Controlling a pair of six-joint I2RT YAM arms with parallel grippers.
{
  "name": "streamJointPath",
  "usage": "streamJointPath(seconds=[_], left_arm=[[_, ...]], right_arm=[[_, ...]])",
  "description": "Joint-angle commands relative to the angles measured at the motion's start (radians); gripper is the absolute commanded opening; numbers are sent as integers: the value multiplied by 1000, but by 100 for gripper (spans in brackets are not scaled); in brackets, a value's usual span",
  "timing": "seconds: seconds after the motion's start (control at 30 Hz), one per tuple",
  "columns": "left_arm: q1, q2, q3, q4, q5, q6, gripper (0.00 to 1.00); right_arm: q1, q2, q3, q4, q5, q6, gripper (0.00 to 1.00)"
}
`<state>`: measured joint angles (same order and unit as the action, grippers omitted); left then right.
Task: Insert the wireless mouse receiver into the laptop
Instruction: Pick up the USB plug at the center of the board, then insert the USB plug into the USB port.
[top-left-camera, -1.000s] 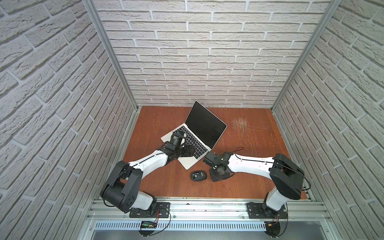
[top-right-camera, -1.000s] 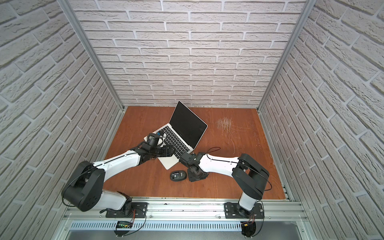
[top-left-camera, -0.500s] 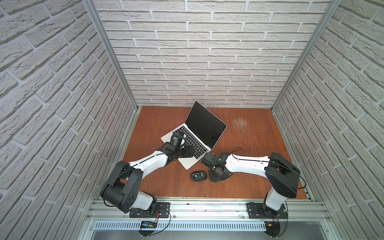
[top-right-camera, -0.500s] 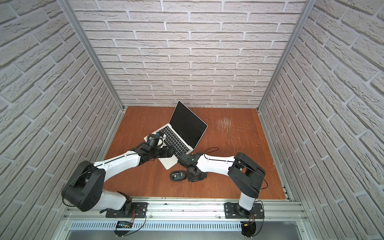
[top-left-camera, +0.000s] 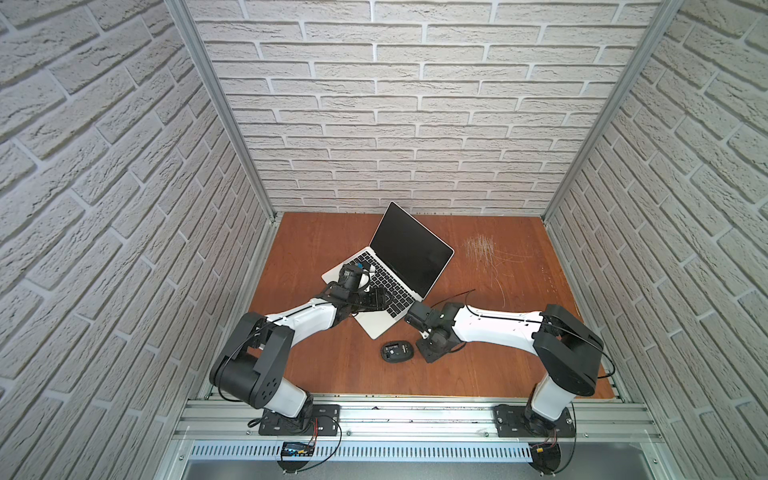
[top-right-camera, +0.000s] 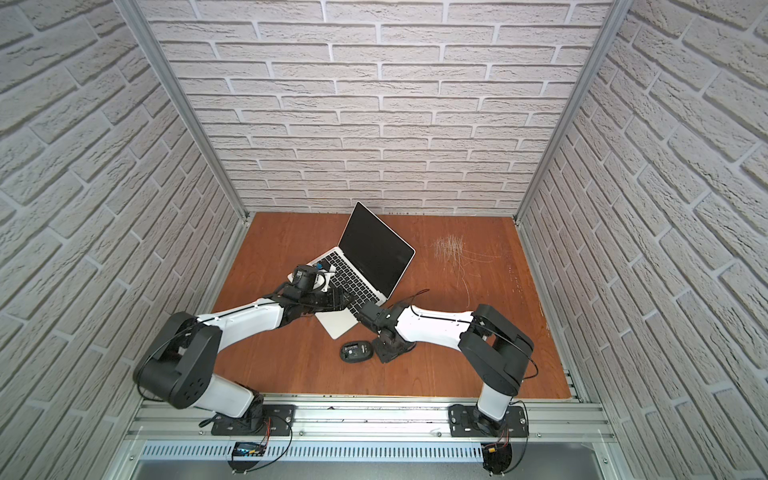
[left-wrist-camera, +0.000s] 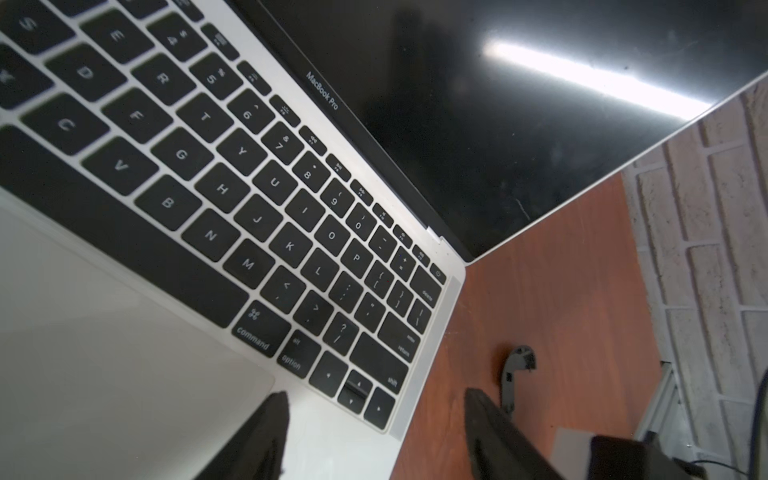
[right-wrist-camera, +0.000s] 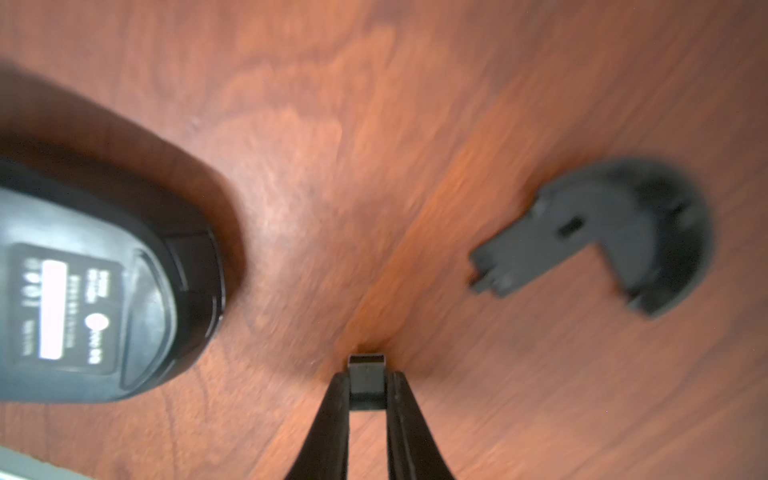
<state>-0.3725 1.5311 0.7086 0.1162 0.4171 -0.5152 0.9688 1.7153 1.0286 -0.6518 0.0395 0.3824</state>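
Now pinched: receiver sits between the right fingertips

The right gripper clamps the wireless mouse receiver between both fingers, with its end poking just past the tips. Blur hides whether it touches the table. The mouse lies to one side and the cover piece to the other. The left gripper is spread and empty, straddling the edge of the laptop.
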Motion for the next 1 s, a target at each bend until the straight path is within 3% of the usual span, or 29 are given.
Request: streamJointPath(seconds=[0.0, 0.23, 0.6, 0.97], left_arm=[[14, 65, 37, 123, 112, -36, 58], [7, 185, 99, 173, 178, -56, 40], [-23, 352, 190, 192, 230, -59, 28], [-14, 404, 184, 194, 204, -65, 19]], right_arm=[[-52, -45, 29, 73, -5, -191, 20], [-113, 16, 67, 201, 4, -345, 20], [-178, 126, 113, 312, -49, -438, 19], [-179, 158, 77, 400, -18, -454, 19]])
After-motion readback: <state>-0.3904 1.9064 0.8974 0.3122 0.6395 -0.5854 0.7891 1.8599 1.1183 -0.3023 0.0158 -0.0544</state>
